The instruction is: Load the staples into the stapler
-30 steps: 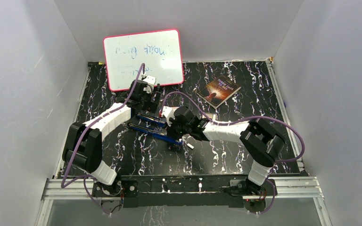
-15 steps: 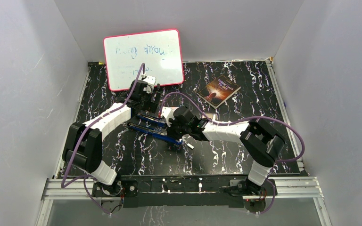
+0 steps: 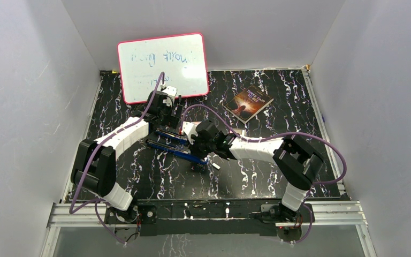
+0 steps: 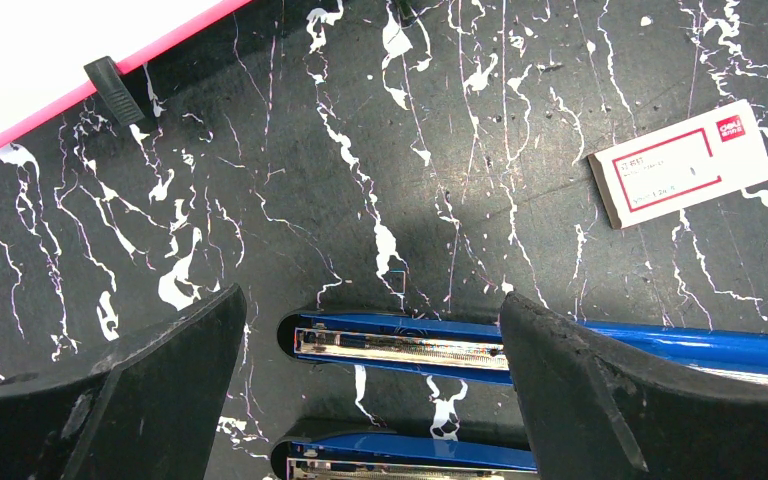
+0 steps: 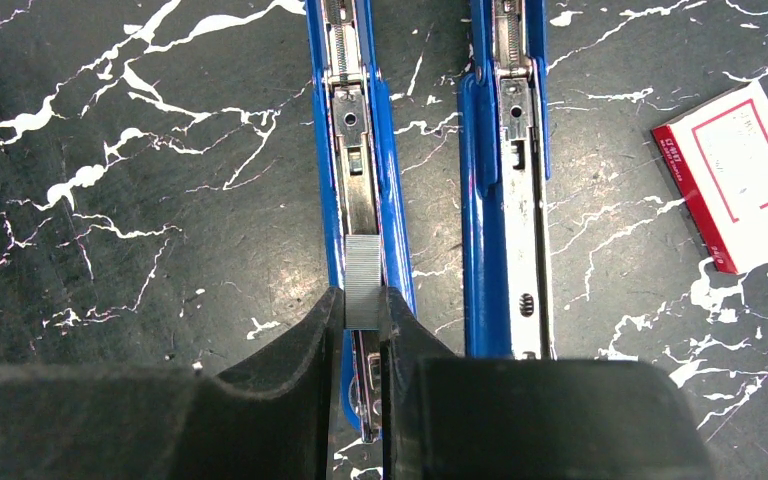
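The right jaws are pinching the staples [image 5: 363, 282], a short grey ribbed strip, by its near end, one jaw pressing on each long side. The rest of the strip is sticking out beyond the jaw tips. The staples are lying directly over the metal channel of the left-hand blue stapler [image 5: 505, 200] and are lining up with it lengthwise. Whether the strip is sitting in the channel or hovering just above it cannot be told.

Two blue staplers are lying swung open on the black marbled counter [image 3: 278, 107], side by side between the arms. The stapler without the staples is showing its spring and slider.

The left jaws are standing spread wide above the far end of the staplers [image 4: 400, 345], one jaw on either side of the upper stapler's rounded tip. The right-hand jaw is covering part of that stapler, and whether it is touching it cannot be told.

A white box [image 5: 740, 175] with a red label is resting on the counter beside the staplers, apart from them. A pink-framed whiteboard [image 3: 162, 67] is leaning at the back, and a book [image 3: 249, 103] is lying to its right.
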Controlling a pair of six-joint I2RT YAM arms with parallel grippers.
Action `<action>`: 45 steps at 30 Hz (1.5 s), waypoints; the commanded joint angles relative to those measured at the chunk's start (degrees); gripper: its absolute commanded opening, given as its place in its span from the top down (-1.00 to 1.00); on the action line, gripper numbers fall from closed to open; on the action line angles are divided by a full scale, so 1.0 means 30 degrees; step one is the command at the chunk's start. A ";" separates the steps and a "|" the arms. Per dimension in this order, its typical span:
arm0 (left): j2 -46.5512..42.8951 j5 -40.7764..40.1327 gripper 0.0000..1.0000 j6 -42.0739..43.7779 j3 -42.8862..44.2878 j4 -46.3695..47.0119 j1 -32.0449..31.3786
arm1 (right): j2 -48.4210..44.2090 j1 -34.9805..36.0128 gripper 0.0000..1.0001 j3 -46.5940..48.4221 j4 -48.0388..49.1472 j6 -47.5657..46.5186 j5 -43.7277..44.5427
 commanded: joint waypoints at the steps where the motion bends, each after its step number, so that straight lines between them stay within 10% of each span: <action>1: -0.0281 -0.0356 -0.96 0.0171 0.0218 -0.0198 -0.0109 | -0.0206 0.0127 1.00 0.0693 -0.0758 -0.0520 0.0597; 45: -0.0298 -0.0467 -0.96 0.0262 0.0190 -0.0185 -0.0113 | 0.1741 0.0690 1.00 0.3729 -0.4183 -0.1861 0.1586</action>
